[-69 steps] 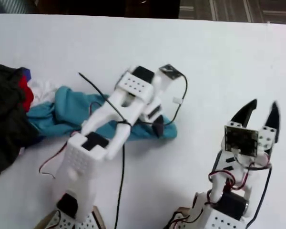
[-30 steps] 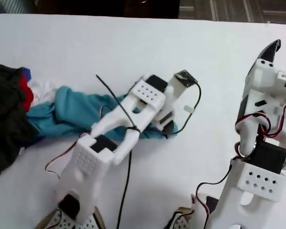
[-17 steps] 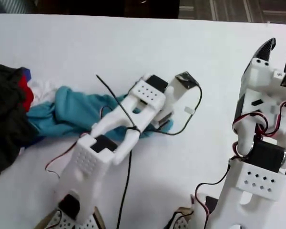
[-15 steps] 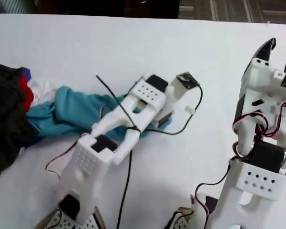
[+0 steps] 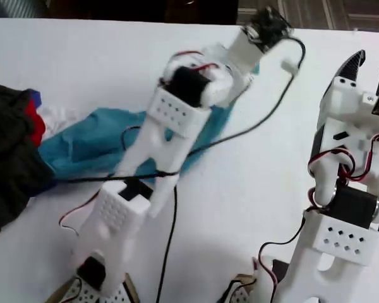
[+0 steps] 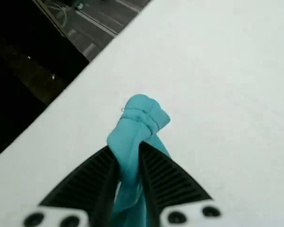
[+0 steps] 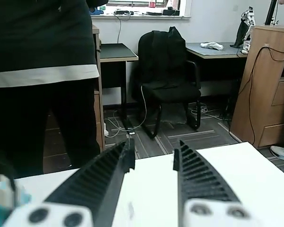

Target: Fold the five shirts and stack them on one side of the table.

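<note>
We see the left claw shut tight on the teal shirt. A bunched end of the shirt pokes out past the two black fingers, over the white table. From up high, the left arm stretches far across the table toward 1 o'clock. The teal shirt runs under the arm in a long strip, from near the claw back to 9 o'clock. There it meets a heap of other clothes at the table's edge. A big black shirt makes up most of the heap. A bit of red cloth sits just beside it, and some white cloth touches the teal shirt. The right arm stands at 3 o'clock, well apart from all the shirts. The right claw points toward 12 o'clock, and its two fingers stand a little apart. From the right wrist we look through that gap and see the table's far edge. We cannot tell if the teal end in the left claw touches the table or hangs just over it.
</note>
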`<state>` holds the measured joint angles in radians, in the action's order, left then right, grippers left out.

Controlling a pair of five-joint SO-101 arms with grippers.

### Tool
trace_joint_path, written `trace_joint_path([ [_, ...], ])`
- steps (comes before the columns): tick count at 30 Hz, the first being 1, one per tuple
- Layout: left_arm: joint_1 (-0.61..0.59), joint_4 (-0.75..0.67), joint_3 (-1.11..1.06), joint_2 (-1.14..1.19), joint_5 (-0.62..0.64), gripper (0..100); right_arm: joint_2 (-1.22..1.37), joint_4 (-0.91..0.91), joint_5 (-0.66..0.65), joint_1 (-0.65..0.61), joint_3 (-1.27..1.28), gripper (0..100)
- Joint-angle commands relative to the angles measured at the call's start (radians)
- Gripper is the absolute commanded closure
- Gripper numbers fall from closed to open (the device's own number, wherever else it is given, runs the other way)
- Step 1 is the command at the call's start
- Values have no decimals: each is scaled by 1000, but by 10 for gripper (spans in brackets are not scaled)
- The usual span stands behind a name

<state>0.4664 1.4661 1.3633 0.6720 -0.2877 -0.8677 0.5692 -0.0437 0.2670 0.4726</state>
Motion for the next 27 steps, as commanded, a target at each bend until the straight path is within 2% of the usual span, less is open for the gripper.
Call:
trace_joint_path([
  [1,-46,-15,131,-55,-6,976,4,-24,9,-4,-6,861],
  [8,-140,-71,260,-60,14,976,4,-22,9,-5,-5,861],
  [12,-252,-92,298,-63,124,976,4,-25,11,-8,14,861],
  [19,-436,-86,297,-55,212,976,4,-102,6,-113,100,861],
  [23,-437,-60,297,-66,216,976,4,-102,3,-131,109,861],
  [27,-347,-37,297,-66,210,976,-4,-79,2,-87,149,861],
])
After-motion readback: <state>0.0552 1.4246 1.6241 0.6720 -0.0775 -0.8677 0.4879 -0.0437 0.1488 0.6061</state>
